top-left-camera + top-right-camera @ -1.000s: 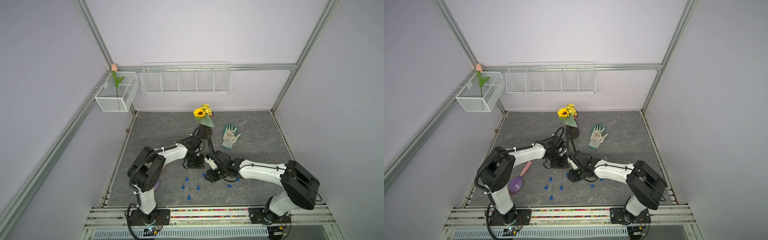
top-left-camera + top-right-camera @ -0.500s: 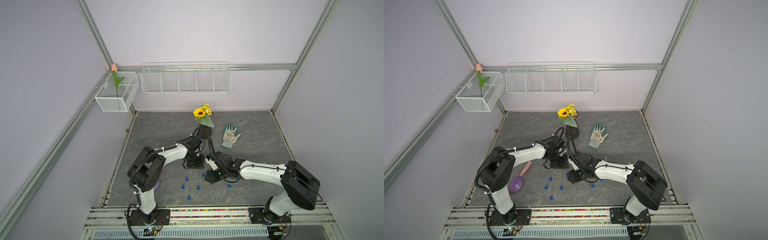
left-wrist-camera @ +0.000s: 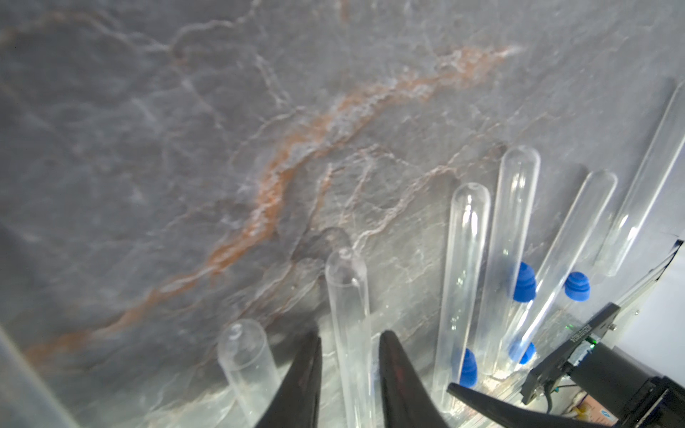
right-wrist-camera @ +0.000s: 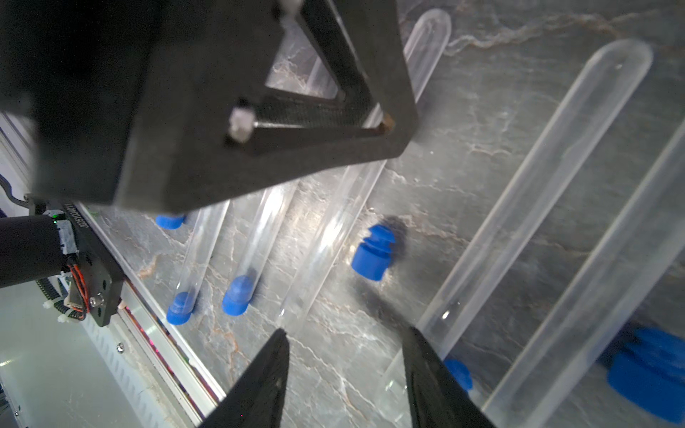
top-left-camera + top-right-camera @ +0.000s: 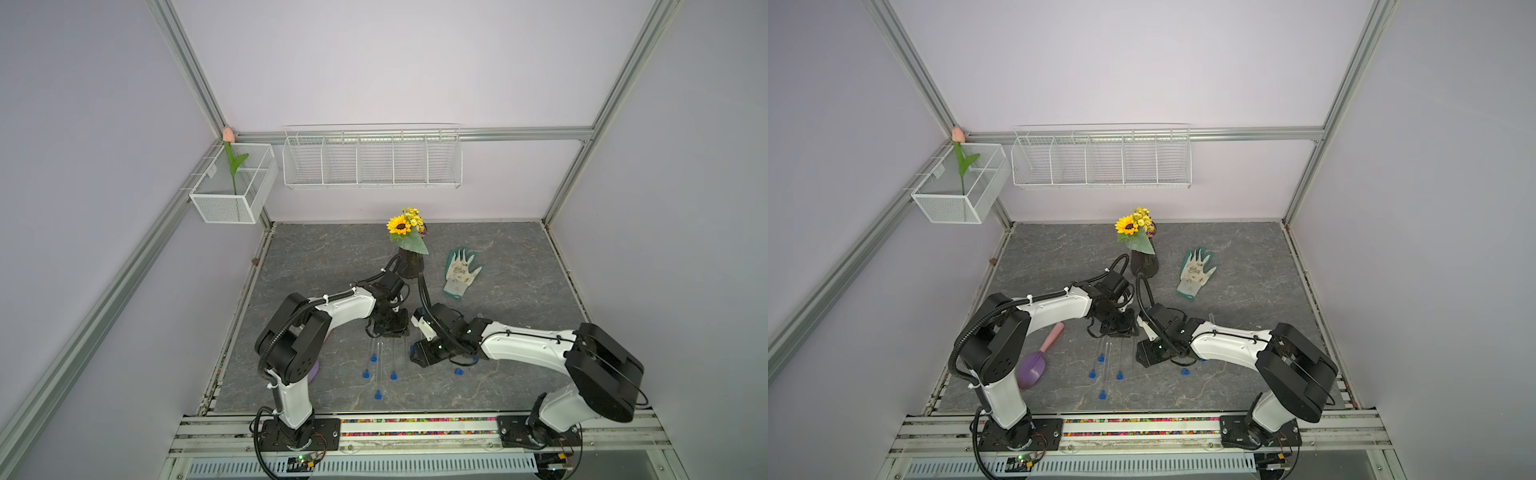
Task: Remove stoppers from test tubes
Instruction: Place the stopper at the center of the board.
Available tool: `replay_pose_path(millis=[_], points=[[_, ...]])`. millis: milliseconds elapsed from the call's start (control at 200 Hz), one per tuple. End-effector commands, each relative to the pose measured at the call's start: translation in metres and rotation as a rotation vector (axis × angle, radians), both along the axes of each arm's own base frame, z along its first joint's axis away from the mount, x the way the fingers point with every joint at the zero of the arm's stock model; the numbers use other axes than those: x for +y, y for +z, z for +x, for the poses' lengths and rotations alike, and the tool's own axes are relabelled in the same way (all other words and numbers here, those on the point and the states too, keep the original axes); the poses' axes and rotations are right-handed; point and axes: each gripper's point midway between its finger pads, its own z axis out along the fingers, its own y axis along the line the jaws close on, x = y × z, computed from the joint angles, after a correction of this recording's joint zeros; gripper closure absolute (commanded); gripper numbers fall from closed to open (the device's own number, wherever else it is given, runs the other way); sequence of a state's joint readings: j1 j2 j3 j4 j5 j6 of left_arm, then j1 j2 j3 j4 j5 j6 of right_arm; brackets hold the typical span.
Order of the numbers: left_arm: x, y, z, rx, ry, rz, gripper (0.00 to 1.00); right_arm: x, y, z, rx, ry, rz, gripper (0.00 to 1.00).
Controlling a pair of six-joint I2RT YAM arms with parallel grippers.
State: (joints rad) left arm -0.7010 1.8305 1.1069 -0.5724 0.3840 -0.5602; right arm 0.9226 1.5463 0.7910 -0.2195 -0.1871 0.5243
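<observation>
Several long clear test tubes (image 4: 259, 229) on the grey marbled surface (image 4: 482, 111) still wear small bright blue plug-shaped stoppers (image 4: 237, 296), one loose stopper (image 4: 372, 255) lies beside them, so much seems undone; the left hand (image 3: 350, 335) sits slightly parted astride a tube, the right hand (image 4: 346, 331) spread, empty.

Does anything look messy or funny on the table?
Yes. One blue stopper lies loose on the table beside the test tubes, which lie flat and splayed at different angles. A garden glove by the flower vase also seems out of place.
</observation>
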Motion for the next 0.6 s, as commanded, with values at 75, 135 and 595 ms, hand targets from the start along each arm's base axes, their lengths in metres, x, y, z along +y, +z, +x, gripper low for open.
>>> replay_pose_path(millis=[75,135,595], points=[[0.007,0.000,-0.003,-0.008,0.004,0.037,0.68,-0.001,0.008,0.001,-0.014,-0.015,0.029,0.47],[0.006,0.003,-0.003,-0.009,0.005,0.027,0.68,-0.001,0.010,0.001,-0.017,-0.015,0.034,0.47],[0.004,0.042,0.000,-0.083,0.029,-0.046,0.66,-0.009,0.032,0.000,-0.068,-0.026,0.062,0.47]])
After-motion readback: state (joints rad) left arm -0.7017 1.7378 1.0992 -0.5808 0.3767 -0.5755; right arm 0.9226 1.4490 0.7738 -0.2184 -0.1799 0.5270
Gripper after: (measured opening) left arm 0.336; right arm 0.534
